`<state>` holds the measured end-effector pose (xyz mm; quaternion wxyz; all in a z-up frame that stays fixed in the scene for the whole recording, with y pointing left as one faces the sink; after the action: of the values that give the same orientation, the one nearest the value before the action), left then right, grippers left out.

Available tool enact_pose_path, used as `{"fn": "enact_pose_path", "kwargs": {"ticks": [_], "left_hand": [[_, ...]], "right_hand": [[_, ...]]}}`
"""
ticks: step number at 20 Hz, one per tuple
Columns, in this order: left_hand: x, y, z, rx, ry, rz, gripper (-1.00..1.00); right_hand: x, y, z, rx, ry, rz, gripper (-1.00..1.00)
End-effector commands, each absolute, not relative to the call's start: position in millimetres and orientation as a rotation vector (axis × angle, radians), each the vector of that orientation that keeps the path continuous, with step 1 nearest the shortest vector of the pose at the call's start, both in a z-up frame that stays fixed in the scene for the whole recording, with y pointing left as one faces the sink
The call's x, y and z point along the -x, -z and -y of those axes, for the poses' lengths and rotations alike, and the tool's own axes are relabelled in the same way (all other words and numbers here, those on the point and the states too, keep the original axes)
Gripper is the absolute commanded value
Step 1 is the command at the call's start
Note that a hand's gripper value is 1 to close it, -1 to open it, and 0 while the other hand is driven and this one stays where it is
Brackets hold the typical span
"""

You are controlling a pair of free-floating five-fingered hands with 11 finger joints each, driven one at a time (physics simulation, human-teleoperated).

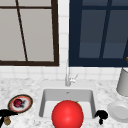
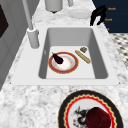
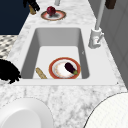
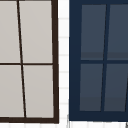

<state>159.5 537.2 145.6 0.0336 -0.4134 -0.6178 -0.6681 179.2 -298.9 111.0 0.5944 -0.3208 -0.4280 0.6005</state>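
The right hand (image 1: 101, 116) hangs over the front right corner of the sink (image 1: 44, 100), palm down, its fingers curled downward and closed on nothing. In the left side view the same hand (image 2: 98, 14) arches above the far rim, fingertips pointing at the desk (image 2: 30, 100); in the right side view it is a dark mass (image 3: 8, 71) at the sink's near left edge. The left hand (image 1: 6, 114) sits at the front left of the desk, just beside the patterned plate (image 1: 20, 103), with a small brown object (image 1: 7, 121) right under it; whether the fingers grip that object I cannot tell.

In the front view a large red ball (image 1: 67, 114) covers the basin floor. The side views show what lies there: an orange-rimmed plate (image 2: 63, 62) carrying a dark eggplant (image 2: 58, 58), and beside it a tan stick (image 2: 82, 56) with a small brown lump (image 2: 83, 49) near its far end. The left side view also shows a dark red fruit (image 2: 98, 119) on the patterned plate. A white plate (image 1: 119, 111) and a grey pot (image 1: 123, 82) stand on the desk at the right; the faucet (image 1: 68, 77) rises behind the sink.
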Motion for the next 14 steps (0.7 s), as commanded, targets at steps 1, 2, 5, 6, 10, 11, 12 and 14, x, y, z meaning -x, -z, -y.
{"fn": "enact_pose_path", "kwargs": {"ticks": [1, 2, 5, 6, 10, 11, 12, 14], "left_hand": [[-170.0, -138.6, -540.3, 1.342, 1.959, 1.861, -1.00], [-171.5, -138.0, -542.8, 1.351, 1.940, 1.862, -1.00], [-172.1, -134.4, -553.9, 1.353, 1.963, 1.881, -1.00], [-171.9, -135.1, -555.7, 1.351, 1.972, 1.882, -1.00], [-176.7, -133.7, -556.8, 1.310, 1.995, 1.891, -1.00], [-178.6, -132.2, -554.8, 1.306, 1.993, 1.892, -1.00], [-180.6, -130.7, -555.1, 1.304, 1.996, 1.894, -1.00], [-182.8, -131.3, -554.7, 1.307, 1.992, 1.896, -1.00]], "right_hand": [[-179.2, -111.0, 298.9, 0.745, -1.395, 0.995, 0.00], [-179.2, -111.0, 298.9, 0.745, -1.395, 0.995, 0.00], [-179.2, -111.0, 298.9, 0.745, -1.395, 0.995, 0.00], [-179.2, -111.0, 298.9, 0.745, -1.395, 0.995, 0.00], [-179.2, -111.0, 298.9, 0.745, -1.395, 0.995, 0.00], [-179.2, -111.0, 298.9, 0.745, -1.395, 0.995, 0.00], [-179.2, -111.0, 298.9, 0.745, -1.395, 0.995, 0.00], [-179.2, -111.0, 298.9, 0.745, -1.395, 0.995, 0.00]]}}
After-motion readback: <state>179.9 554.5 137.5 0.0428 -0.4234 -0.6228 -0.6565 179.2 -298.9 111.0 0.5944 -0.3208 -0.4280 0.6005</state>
